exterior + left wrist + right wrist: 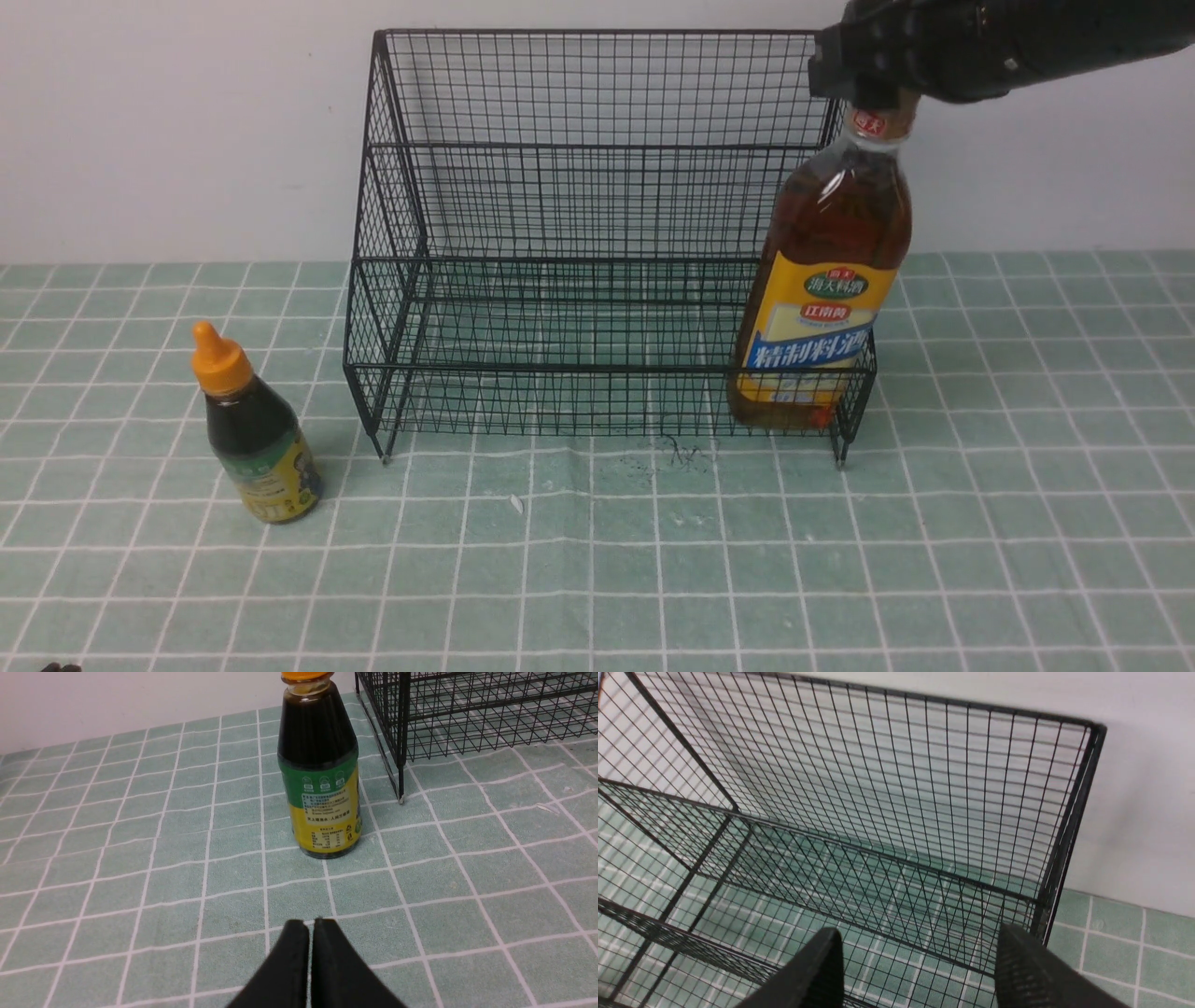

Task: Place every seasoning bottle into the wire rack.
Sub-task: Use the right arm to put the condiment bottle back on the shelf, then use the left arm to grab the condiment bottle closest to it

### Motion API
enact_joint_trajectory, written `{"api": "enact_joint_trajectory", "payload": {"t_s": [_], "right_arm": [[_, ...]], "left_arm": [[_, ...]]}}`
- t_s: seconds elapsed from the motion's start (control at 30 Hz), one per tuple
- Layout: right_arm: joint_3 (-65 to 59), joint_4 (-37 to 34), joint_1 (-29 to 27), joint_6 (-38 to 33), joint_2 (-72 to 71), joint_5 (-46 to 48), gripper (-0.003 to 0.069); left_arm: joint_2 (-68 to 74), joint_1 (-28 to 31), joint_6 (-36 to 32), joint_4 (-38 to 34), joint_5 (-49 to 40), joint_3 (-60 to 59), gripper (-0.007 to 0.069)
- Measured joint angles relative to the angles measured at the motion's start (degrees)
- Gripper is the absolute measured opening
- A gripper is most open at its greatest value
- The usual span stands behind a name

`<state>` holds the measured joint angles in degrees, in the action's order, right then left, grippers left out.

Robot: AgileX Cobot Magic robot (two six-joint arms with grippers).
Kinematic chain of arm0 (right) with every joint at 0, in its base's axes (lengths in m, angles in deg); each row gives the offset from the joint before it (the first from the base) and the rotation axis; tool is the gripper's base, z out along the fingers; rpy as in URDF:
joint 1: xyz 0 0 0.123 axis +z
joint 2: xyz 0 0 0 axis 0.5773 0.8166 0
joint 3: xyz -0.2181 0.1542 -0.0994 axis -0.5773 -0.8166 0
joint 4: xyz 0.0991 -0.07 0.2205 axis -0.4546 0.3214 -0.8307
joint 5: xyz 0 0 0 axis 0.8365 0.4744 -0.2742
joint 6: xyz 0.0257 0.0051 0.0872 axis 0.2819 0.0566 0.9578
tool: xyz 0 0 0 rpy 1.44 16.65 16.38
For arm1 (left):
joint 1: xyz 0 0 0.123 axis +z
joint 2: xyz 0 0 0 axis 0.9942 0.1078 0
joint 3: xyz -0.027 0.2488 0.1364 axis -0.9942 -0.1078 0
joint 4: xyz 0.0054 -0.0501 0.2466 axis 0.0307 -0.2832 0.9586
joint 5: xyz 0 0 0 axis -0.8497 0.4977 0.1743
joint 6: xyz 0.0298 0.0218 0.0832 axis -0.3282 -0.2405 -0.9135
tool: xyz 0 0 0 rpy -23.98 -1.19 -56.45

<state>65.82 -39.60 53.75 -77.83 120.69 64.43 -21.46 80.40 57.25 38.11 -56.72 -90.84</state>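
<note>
Tall bottle: the tall clear plastic bottle of amber liquid with a tan cap and yellow-blue label [826, 280] is standing in the lower front tier, at the rack's right end. Its long axis is running near vertical, the cap is pointing up and the label is facing forward.
Small bottle: the small dark glossy bottle with an orange nozzle cap and yellow-green label [257, 439] is standing upright on the cloth just left of the rack, apart from it, nozzle pointing up.
Rack: the black wire-mesh stepped rack [560, 187] is sitting on short feet, its sides sloping.
Surface: the green checked tablecloth [653, 560] is lying flat, woven and matte.
Right gripper [920, 935]: it is hanging at the tall bottle's cap, textured fingers spread wide around it and gripping nothing.
Left gripper [308, 924]: it is hovering low, facing the small bottle, smooth fingers pressed together and empty.
</note>
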Motion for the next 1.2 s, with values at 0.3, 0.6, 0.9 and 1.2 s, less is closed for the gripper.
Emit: {"api": "enact_joint_trajectory", "payload": {"t_s": [0.3, 0.6, 0.9, 1.2], "right_arm": [[0.0, 0.1, 0.0, 0.0, -4.9, -2.5, 0.0409], [0.0, 4.8, 0.0, -0.4, -18.5, 7.3, 0.0262], [-9.2, 11.5, 0.0, 6.6, -44.2, 11.5, -0.0009], [-37.0, 11.9, 0.0, 10.3, -69.1, -4.8, -0.0014]], "left_arm": [[0.0, 0.0, 0.0, 0.0, 0.0, 0.0, -0.0006], [0.0, 0.0, 0.0, 0.0, 0.0, 0.0, -0.0006], [0.0, 0.0, 0.0, 0.0, 0.0, 0.0, -0.0006], [0.0, 0.0, 0.0, 0.0, 0.0, 0.0, -0.0006]]}}
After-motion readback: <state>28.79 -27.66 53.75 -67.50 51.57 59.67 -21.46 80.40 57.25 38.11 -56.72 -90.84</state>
